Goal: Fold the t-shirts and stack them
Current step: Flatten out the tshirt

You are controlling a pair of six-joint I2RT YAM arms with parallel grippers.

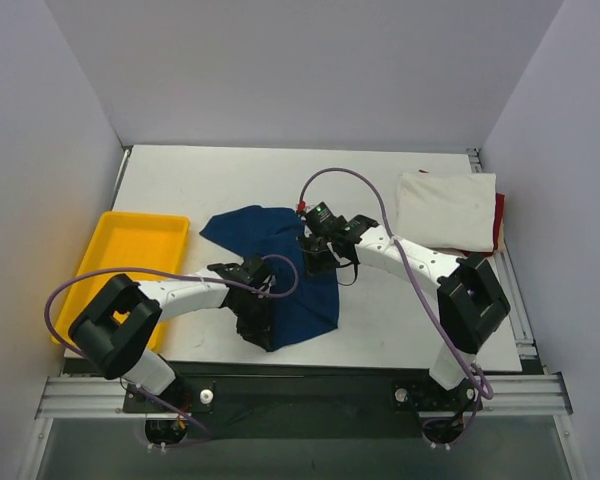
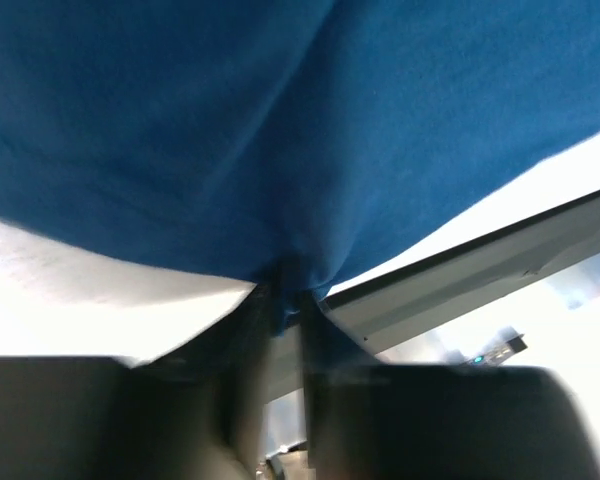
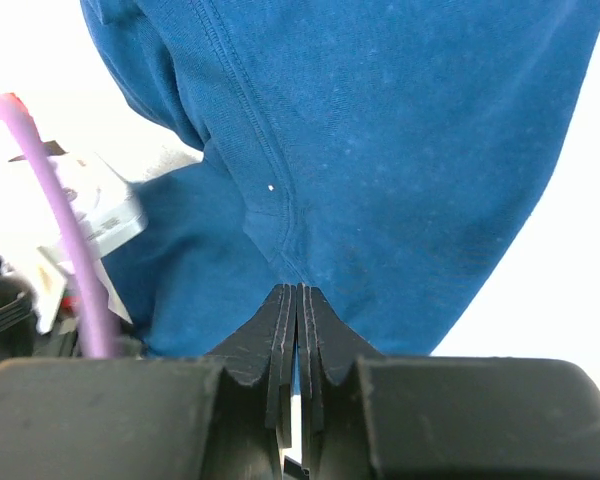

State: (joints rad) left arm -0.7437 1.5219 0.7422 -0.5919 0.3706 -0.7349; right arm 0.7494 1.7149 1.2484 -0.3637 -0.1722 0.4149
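A navy t-shirt (image 1: pixel 280 262) lies bunched mid-counter (image 1: pixel 210 180), toward the near edge; the left pincer (image 2: pixel 285 297) is clamped on its near side, and the right pincer (image 3: pixel 297 297) is closed on a seam at its right side, probably to spread it for folding; a folded cream-white t-shirt (image 1: pixel 445 208) rests on a red t-shirt (image 1: pixel 500 222) at the far right corner.
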